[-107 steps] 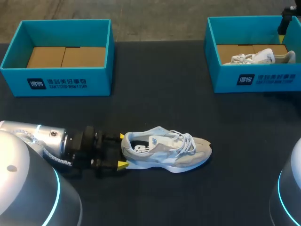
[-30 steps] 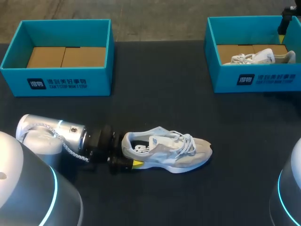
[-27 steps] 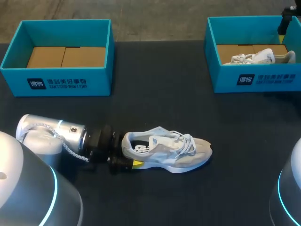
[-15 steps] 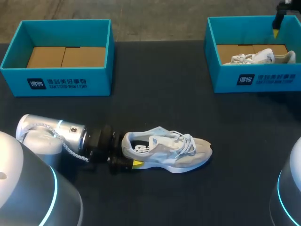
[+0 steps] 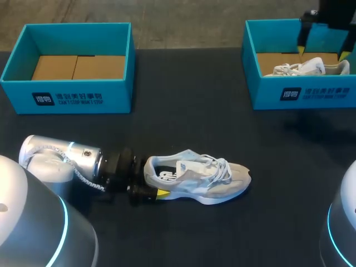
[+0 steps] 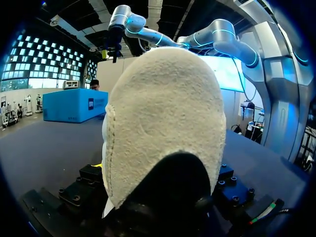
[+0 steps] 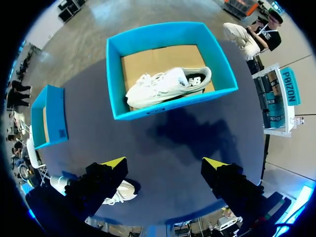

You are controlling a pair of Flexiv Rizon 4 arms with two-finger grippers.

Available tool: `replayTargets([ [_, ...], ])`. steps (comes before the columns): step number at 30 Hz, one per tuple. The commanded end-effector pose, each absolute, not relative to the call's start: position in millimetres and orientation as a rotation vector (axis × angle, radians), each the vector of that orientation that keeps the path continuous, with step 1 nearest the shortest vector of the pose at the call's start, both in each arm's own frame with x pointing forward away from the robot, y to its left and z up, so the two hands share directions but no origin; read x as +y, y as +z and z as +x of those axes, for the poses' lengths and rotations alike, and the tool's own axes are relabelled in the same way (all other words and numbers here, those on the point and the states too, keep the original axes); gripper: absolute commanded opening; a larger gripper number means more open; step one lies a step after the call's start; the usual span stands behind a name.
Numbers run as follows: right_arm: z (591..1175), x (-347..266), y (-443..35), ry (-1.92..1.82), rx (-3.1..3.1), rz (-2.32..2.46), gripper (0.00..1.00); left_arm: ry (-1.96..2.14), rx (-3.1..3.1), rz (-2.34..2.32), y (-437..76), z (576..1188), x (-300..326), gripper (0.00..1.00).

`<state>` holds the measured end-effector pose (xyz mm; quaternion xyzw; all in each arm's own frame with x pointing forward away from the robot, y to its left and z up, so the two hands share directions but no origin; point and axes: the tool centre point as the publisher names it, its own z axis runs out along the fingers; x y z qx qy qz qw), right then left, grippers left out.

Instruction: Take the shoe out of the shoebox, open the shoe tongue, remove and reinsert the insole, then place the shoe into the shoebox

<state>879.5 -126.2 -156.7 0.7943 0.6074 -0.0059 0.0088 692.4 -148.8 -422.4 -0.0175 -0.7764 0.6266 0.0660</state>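
Change, right arm: 0.5 s ago only the end of the right gripper (image 7: 164, 163) showed, at the head view's far right corner. Now more of it is in view, shifted inward, above the back wall of the right box (image 5: 303, 95).
Change, left arm: 3.6 s ago it sat just short of the heel. By 1.0 s ago it had pushed in & rolled over; no diff since.
Change, shoe: same spot & pose in all frames.
Left box (image 5: 22, 69): far left of the table (image 5: 183, 117), open top, bare cardboard floor (image 5: 78, 67) showing.
Right box: far right of the table, open top. Holds a second shoe (image 5: 308, 68), pale, lying on cardboard w/ toe end toward the table's middle & heel toward the outer wall.
Boxes: well apart, both along the far edge.
Shoe (image 5: 200, 179): out on the table, nearer the robot than both boxes. Upright on its sole, opening up, heel toward the left arm, toe toward the right side.
Right gripper state: spread wide, nothing btwn the fingers. It hangs high over the table, right box ahead of it in its wrist view.
Left gripper (image 5: 146, 183) state: hard up against the shoe's heel. Clamped or not: not clamped, still open, though the heel fills its wrist view.
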Motion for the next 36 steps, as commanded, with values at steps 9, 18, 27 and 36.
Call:
replayTargets([
  [9,877.0,-116.1,-153.9,-0.040,1.864,2.462,1.00,1.888,-2.343,-0.052,-422.8,691.9,-148.7,0.00],
  [18,832.9,-20.8,-169.7,-0.057,1.841,2.477,1.00,1.888,-2.343,-0.052,-422.8,691.9,-148.7,0.00],
  [27,781.4,33.2,-187.7,-0.039,1.784,2.461,1.00,1.888,-2.343,-0.052,-422.8,691.9,-148.7,0.00],
  [36,746.2,73.8,-217.2,0.034,1.843,2.549,1.00,1.888,-2.343,-0.052,-422.8,691.9,-148.7,0.00],
])
